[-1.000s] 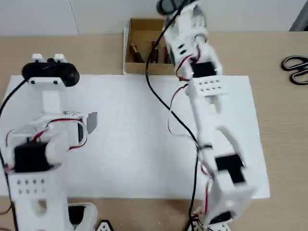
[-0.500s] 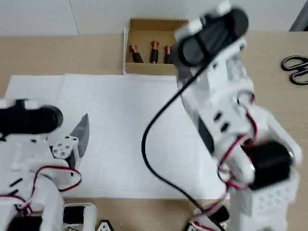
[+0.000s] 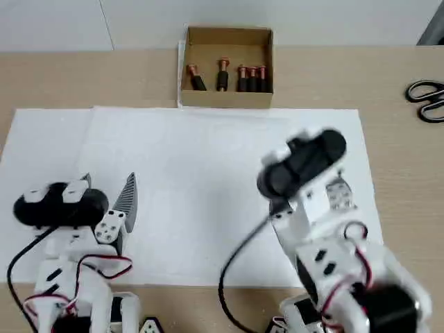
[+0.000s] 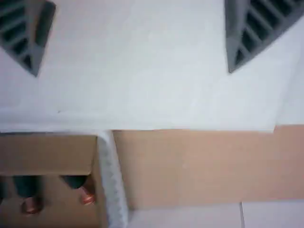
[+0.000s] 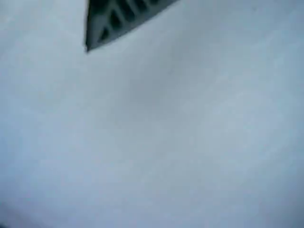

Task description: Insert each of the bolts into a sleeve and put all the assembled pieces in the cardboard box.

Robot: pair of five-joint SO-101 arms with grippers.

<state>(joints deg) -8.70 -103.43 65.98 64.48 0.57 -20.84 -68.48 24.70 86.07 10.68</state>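
- looks like five sleeved bolts (image 3: 223,75) sitting in the cardboard box (image 3: 225,99)
- left jaws wide open, empty, over the white sheet (image 3: 208,180)
- right jaws: can't tell

We see a matt brown cardboard box (image 3: 229,99), copper-coloured metal bolts (image 3: 223,65) in dull black sleeves (image 3: 222,82) (plastic, it seems), a smooth white paper sheet (image 3: 208,180), and a pale matt wood-look worktop (image 3: 90,76).

The cardboard box (image 4: 47,154) is cut off at the left wrist view's edge, the scissors (image 3: 424,99) at the high view's.
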